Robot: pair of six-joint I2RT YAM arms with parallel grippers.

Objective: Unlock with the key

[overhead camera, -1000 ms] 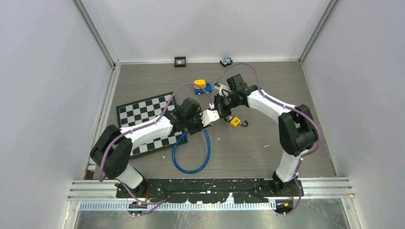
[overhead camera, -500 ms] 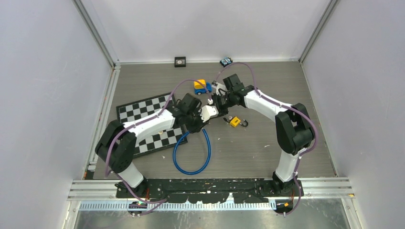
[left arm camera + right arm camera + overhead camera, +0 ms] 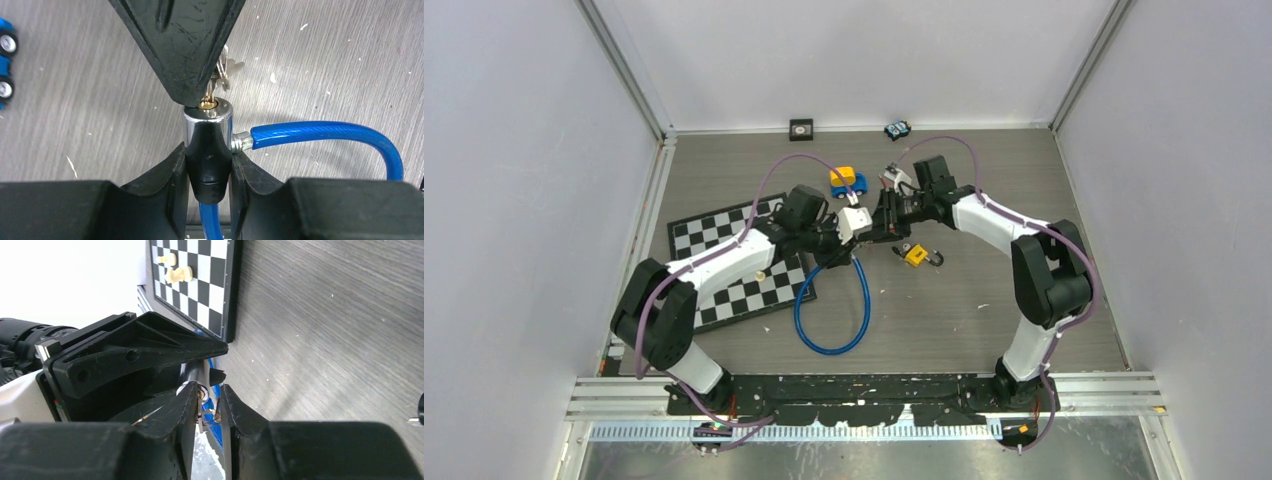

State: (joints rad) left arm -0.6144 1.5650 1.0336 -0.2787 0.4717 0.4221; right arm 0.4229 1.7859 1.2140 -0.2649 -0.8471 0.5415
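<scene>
Key [image 3: 214, 94]: sitting in the keyhole at the chrome end of the lock barrel, with only a short stretch of blade showing and its ring hanging beside it.
Lock barrel [image 3: 207, 145]: held up between the two arms near the middle of the desk [image 3: 984, 300], its chrome cap pointing toward the right arm. It is raised off the surface.
Left tool [image 3: 207, 161]: clamping the black body of the barrel, one finger pressing on each side just below the chrome cap.
Why held so: the barrel is probably being braced so it is not spinning when the key is turned. The keyhole is also being offered straight to the other arm.
Right tool [image 3: 209, 397]: its fingers are standing apart, one on each side of the key head, with a gap showing between them. It is bracketing the key and not visibly pinching it.
Key relative to tool: lying inside that gap and sitting nearer one finger. Whether it is touching that finger, I cannot tell.
Blue cable [image 3: 320, 132]: leaving the barrel's side through a metal ferrule, then looping on the desk beside the chessboard [image 3: 724, 265].
Step judged: the ferrule is looking seated in the barrel, so the release is likely not done. The next move is probably calling for closing on the key head and twisting.
Yellow padlock [image 3: 915, 255]: lying on the desk near the tools, apart from both.
</scene>
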